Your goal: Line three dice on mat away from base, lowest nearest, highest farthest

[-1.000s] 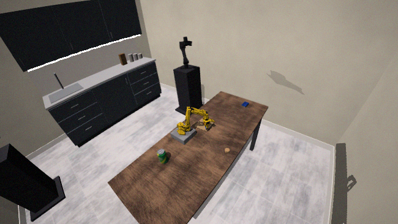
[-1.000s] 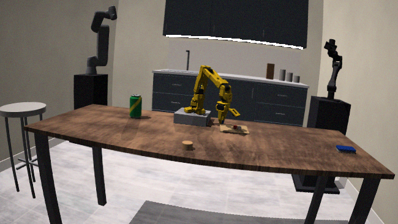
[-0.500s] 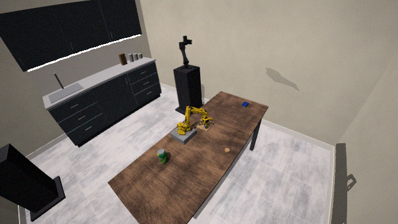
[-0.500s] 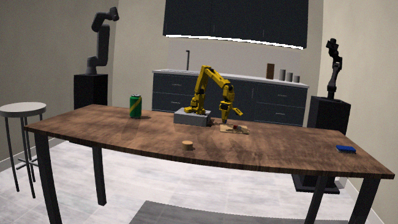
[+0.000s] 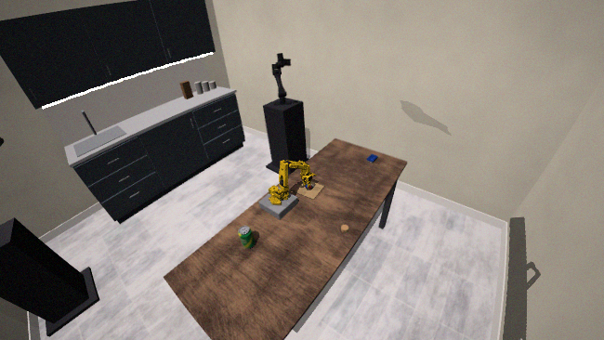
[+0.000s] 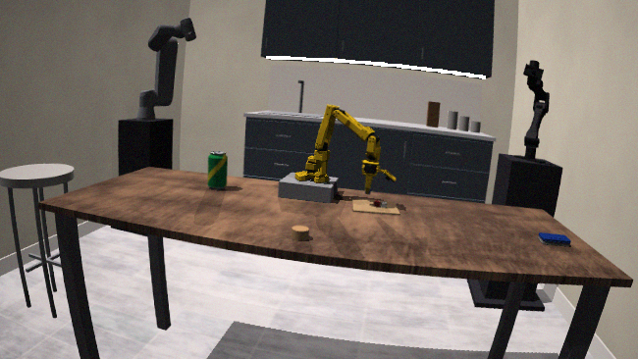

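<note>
The tan mat (image 6: pixel 375 207) lies on the table just beyond the grey base block (image 6: pixel 307 188); it also shows in the top view (image 5: pixel 310 189). My yellow arm reaches out over the mat, with the gripper (image 6: pixel 368 188) pointing down a little above the mat's near-left part. The gripper is open, with no die to be seen between its jaws. A red die (image 6: pixel 377 202) and a pale die (image 6: pixel 384 204) sit close together on the mat, right of the gripper. Their numbers cannot be read.
A green can (image 6: pixel 217 170) stands at the left of the table. A small tan cylinder (image 6: pixel 299 232) sits near the front edge and a blue block (image 6: pixel 554 238) at the far right. A stool (image 6: pixel 35 176) stands off the table's left end.
</note>
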Tool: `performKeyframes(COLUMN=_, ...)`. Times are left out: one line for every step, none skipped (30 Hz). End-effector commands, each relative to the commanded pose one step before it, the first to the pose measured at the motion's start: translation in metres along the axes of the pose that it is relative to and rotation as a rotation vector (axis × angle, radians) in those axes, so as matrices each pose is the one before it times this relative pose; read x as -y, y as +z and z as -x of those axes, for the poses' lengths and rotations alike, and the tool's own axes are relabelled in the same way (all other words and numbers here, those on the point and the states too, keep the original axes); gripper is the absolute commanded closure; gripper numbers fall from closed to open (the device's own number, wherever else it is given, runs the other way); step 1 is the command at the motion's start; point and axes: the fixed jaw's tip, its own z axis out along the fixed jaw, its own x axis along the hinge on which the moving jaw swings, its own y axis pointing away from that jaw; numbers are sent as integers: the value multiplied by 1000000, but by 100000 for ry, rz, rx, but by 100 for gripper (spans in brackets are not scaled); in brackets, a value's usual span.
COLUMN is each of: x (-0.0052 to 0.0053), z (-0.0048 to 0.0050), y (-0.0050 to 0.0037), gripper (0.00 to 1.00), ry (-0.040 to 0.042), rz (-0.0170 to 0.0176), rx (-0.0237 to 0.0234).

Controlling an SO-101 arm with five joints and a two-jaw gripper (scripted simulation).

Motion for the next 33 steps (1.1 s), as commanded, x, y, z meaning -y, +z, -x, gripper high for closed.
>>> performKeyframes(x=-5536, z=870, y=-1481, gripper=100, ry=-3403, rz=-182, rx=1092)
performKeyframes(x=-189, z=36, y=-1, gripper=100, ry=-101, rz=-3, rx=0)
performKeyframes(x=-31, z=2, y=0, gripper=100, ry=-16, rz=0, rx=0)
performKeyframes(x=0, z=0, y=0, gripper=100, ry=0, rz=0, rx=0)
performKeyframes(x=0, z=0, y=0, gripper=100, ry=0, rz=0, rx=0)
performKeyframes(x=-2044, z=1959, y=-4870, gripper=100, ry=-751, rz=-569, rx=2452)
performKeyframes(x=0, z=0, y=0, gripper=100, ry=0, rz=0, rx=0)
performKeyframes(x=0, z=0, y=0, gripper=100, ry=0, rz=0, rx=0)
performKeyframes(x=0, z=0, y=0, gripper=100, ry=0, rz=0, rx=0)
performKeyframes(x=0, z=0, y=0, gripper=100, ry=0, rz=0, rx=0)
performKeyframes(x=0, z=0, y=0, gripper=100, ry=0, rz=0, rx=0)
performKeyframes(x=0, z=0, y=0, gripper=100, ry=0, rz=0, rx=0)
performKeyframes(x=0, z=0, y=0, gripper=100, ry=0, rz=0, rx=0)
performKeyframes(x=0, z=0, y=0, gripper=100, ry=0, rz=0, rx=0)
performKeyframes(x=0, z=0, y=0, gripper=100, ry=0, rz=0, rx=0)
performKeyframes(x=0, z=0, y=0, gripper=100, ry=0, rz=0, rx=0)
performKeyframes(x=0, z=0, y=0, gripper=100, ry=0, rz=0, rx=0)
performKeyframes(x=0, z=0, y=0, gripper=100, ry=0, rz=0, rx=0)
performKeyframes(x=0, z=0, y=0, gripper=100, ry=0, rz=0, rx=0)
performKeyframes(x=0, z=0, y=0, gripper=100, ry=0, rz=0, rx=0)
performKeyframes(x=0, z=0, y=0, gripper=100, ry=0, rz=0, rx=0)
performKeyframes(x=0, z=0, y=0, gripper=100, ry=0, rz=0, rx=0)
performKeyframes(x=-5, z=0, y=20, gripper=100, ry=0, rz=2, rx=2)
performKeyframes(x=0, z=6, y=96, gripper=100, ry=0, rz=0, rx=0)
performKeyframes(x=0, z=5, y=234, gripper=100, ry=0, rz=0, rx=0)
performKeyframes(x=0, z=4, y=384, gripper=100, ry=0, rz=0, rx=0)
performKeyframes(x=-6, z=4, y=522, gripper=100, ry=0, rz=0, rx=0)
performKeyframes(x=-1, z=3, y=642, gripper=100, ry=0, rz=0, rx=0)
performKeyframes(x=-7, z=3, y=720, gripper=100, ry=0, rz=0, rx=0)
performKeyframes(x=-7, z=3, y=744, gripper=100, ry=0, rz=0, rx=0)
performKeyframes(x=-7, z=-3, y=714, gripper=100, ry=0, rz=0, rx=0)
performKeyframes(x=-7, z=-9, y=642, gripper=100, ry=0, rz=0, rx=0)
performKeyframes(x=-6, z=-8, y=522, gripper=100, ry=0, rz=0, rx=0)
